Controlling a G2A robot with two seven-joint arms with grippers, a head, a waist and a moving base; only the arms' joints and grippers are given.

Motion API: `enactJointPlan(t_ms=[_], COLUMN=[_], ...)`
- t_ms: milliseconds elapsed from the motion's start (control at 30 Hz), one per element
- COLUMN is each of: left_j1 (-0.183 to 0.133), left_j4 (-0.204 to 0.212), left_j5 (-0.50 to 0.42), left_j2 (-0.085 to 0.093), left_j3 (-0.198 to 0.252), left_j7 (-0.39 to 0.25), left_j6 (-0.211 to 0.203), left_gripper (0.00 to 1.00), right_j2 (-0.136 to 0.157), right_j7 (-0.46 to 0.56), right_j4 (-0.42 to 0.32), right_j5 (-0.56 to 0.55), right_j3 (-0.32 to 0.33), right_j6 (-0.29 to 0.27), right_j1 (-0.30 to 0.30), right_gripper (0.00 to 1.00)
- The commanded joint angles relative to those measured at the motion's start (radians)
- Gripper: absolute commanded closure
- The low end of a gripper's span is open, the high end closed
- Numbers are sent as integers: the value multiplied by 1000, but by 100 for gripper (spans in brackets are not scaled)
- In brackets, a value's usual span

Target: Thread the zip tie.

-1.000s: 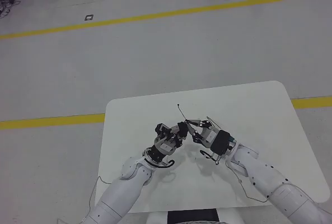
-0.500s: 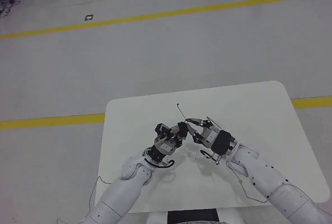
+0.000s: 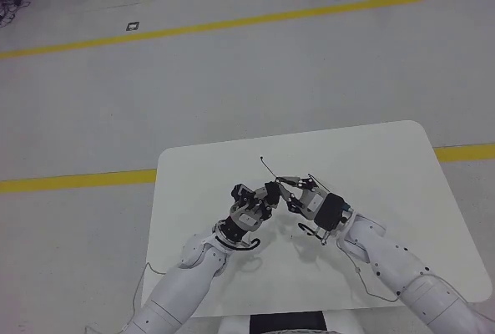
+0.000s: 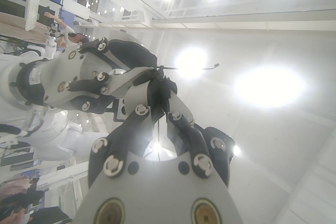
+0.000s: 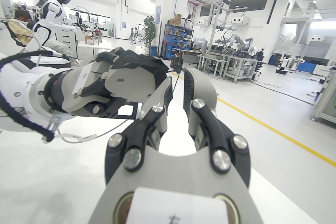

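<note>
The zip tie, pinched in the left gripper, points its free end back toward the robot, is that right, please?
Not quite: pinched in the left gripper, the zip tie points its free end away from the robot, as the top view shows.

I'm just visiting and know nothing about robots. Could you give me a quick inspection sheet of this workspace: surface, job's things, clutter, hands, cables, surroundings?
Surface: white table with rounded corners; both arms meet over its middle.
Job's things: one thin black zip tie, held above the table where the two hands meet, its free end sticking out past them.
Clutter: nothing seen.
Hands: left hand shut on the zip tie; right hand open by a narrow gap, the strand running through it.
Cables: black cable curling off the left arm's wrist.
Surroundings: grey floor with yellow lines; a workshop hall with blue shelving and work benches.
</note>
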Motion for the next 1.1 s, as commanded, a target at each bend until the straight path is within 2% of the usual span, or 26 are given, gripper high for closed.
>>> enactJointPlan(t_ms=[0,33,733,833,1067], left_j1=[0,0,0,1,4], left_j4=[0,0,0,-12,-20], left_j5=[0,0,0,7,12], left_j2=[0,0,0,-2,-4], left_j3=[0,0,0,1,-2], left_j7=[0,0,0,25,31], left_j6=[0,0,0,6,15], left_gripper=[100,100,100,100,100], right_j2=[-1,-1,-6,-6,-6], right_j7=[1,1,6,8,11], right_j4=[0,0,10,12,19], right_j5=[-2,-3,-33,-36,-39], right_j3=[1,2,22,26,26], right_j6=[-1,-1,-12,-17,-18], right_j1=[0,0,-16,-19,-22], right_gripper=[97,100,100,100,100])
